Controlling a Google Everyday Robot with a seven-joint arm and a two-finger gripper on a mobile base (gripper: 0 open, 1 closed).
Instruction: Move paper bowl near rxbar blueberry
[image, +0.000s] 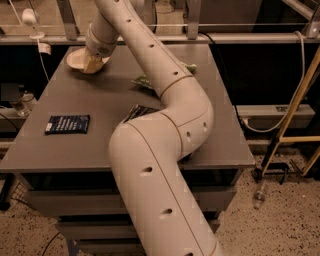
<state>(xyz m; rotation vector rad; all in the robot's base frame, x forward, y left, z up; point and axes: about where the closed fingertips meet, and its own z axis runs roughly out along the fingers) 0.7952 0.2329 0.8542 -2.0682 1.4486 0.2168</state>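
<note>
The paper bowl (76, 59) is a cream, shallow round bowl at the table's far left corner. My gripper (92, 63) hangs from the long white arm and sits at the bowl's right rim, touching or just over it. The rxbar blueberry (67, 124) is a flat dark navy wrapper with white text, lying near the table's left front edge, well apart from the bowl and closer to the camera.
The grey table (100, 95) stands on drawers. A green snack packet (144, 81) lies mid-table beside the arm, and a dark packet (138, 112) is partly hidden under the arm. A metal rail runs behind the table. Yellow poles lean at the right.
</note>
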